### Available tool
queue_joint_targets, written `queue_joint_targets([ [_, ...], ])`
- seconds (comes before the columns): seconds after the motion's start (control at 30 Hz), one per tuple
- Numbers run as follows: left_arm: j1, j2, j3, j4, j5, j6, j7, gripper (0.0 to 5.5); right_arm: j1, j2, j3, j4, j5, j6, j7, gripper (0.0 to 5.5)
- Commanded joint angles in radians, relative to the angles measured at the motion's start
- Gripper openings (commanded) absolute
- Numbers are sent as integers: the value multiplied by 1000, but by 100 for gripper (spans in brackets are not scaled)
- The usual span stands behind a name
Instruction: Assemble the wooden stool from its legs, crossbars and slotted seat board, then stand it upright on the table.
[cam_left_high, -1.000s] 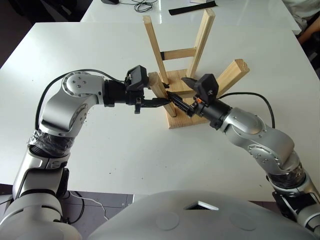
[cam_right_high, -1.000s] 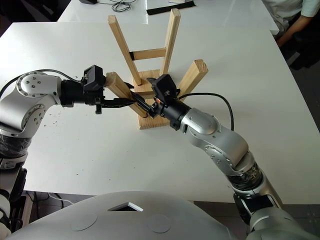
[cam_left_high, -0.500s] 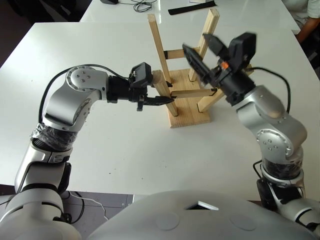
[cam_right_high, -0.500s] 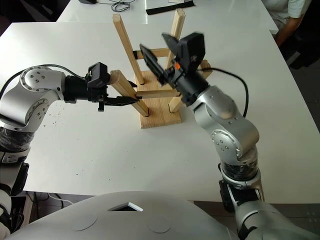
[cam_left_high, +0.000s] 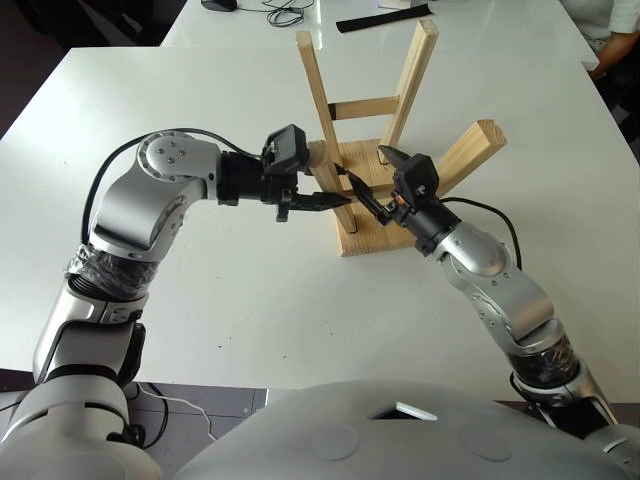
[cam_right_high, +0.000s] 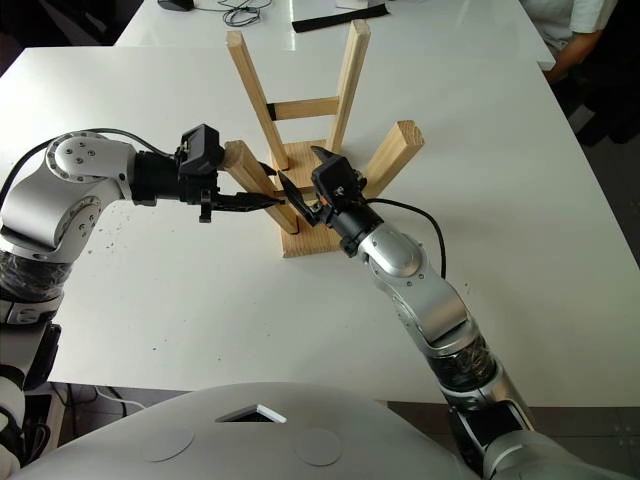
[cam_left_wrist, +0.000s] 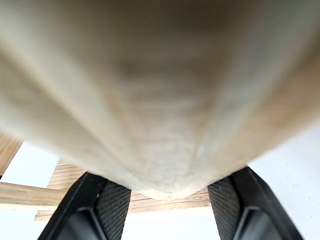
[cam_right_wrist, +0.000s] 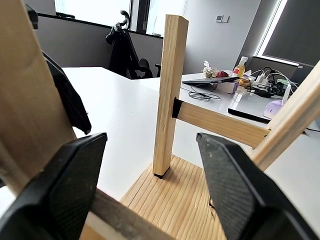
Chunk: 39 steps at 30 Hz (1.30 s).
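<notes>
The stool stands upside down, its slotted seat board (cam_left_high: 385, 232) flat on the white table (cam_left_high: 200, 300). Two far legs (cam_left_high: 313, 85) rise upright, joined by a crossbar (cam_left_high: 358, 107). My left gripper (cam_left_high: 337, 199) is shut on the tilted near-left leg (cam_left_high: 322, 168); in the left wrist view that leg (cam_left_wrist: 160, 100) sits between the pads (cam_left_wrist: 112, 207). The near-right leg (cam_left_high: 468, 152) leans outward to the right. My right gripper (cam_left_high: 368, 178) is open just over the seat board, beside the near-left leg, its fingers (cam_right_wrist: 65, 200) spread wide above a low crossbar (cam_right_wrist: 125, 222).
A second white table behind carries a black strap (cam_left_high: 385, 17) and cables (cam_left_high: 285, 10). A person's arm (cam_left_high: 615, 40) shows at the far right edge. Open tabletop lies to the left and in front of the stool.
My right gripper swung up high above the stool, then came back down beside the near-left leg. The near-right leg leaned outward the whole time. My left gripper kept its hold.
</notes>
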Motion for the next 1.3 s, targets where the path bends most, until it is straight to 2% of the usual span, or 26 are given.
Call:
queue_joint_targets([
  [0.03, -32, -11, -69, 42, 77, 18, -21, 206, 59, 9, -5, 50, -9, 65, 31, 330],
  [0.13, -29, -10, -88, 69, 118, -20, -23, 206, 22, 57, -94, -85, 115, 101, 49, 330],
  [0.23, 12, 23, -86, 78, 143, -65, -31, 206, -62, 104, -246, -238, 376, 197, 49, 330],
  [0.3, 60, 55, -71, 61, 138, -86, -43, 206, -137, 84, -359, -310, 589, 238, 29, 330],
  [0.43, 149, 92, -30, 13, 100, -100, -54, 206, -276, -62, -616, -306, 952, 231, -45, 330],
  [0.53, 191, 98, -6, -3, 91, -103, -36, 206, -283, -195, -817, -171, 1001, 221, -33, 330],
  [0.63, 198, 90, -4, -5, 86, -78, -19, 206, -266, -258, -920, -28, 949, 198, -30, 330],
  [0.73, 197, 79, -1, -8, 85, -69, 7, 206, -234, -288, -910, 92, 789, 155, -7, 330],
  [0.77, 193, 73, 3, -7, 80, -72, 12, 241, -216, -289, -887, 121, 727, 137, -1, 328],
  [1.03, 156, 50, 11, 30, 105, -85, -9, 360, -67, -247, -682, 162, 395, 22, 107, 328],
  [1.2, 223, 52, 104, 28, 127, -79, 92, 360, 21, -259, -573, 162, 163, -25, 103, 328],
  [1.3, 328, -5, 206, -26, 130, -71, 245, 360, 70, -238, -542, 117, 107, -22, 107, 328],
])
